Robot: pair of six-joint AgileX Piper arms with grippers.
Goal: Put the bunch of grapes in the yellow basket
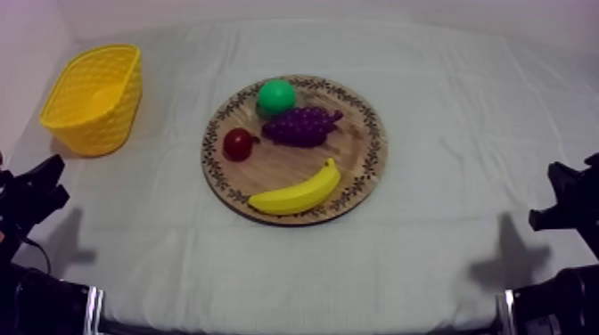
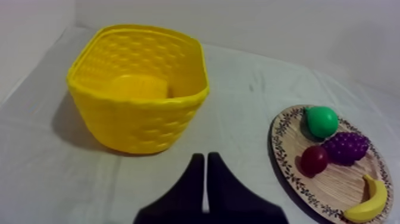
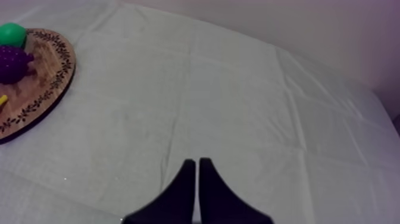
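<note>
A purple bunch of grapes (image 1: 301,126) lies on the round wooden board (image 1: 356,178), between a green pear (image 1: 276,95) and a yellow banana (image 1: 297,192); a small red fruit (image 1: 238,143) is at its left. The yellow basket (image 1: 94,98) stands upright at the far left, with nothing in it. My left gripper (image 2: 205,161) is shut on nothing, on the near side of the basket (image 2: 138,86) and left of the board (image 2: 286,164); from there the grapes (image 2: 345,147) lie far off. My right gripper (image 3: 197,164) is shut on nothing over bare cloth, well right of the board (image 3: 44,89).
Both arms rest low at the table's near corners, the left arm (image 1: 31,192) and the right arm (image 1: 566,200). Wrinkled cloth stretches between the board and the basket and all along the right side.
</note>
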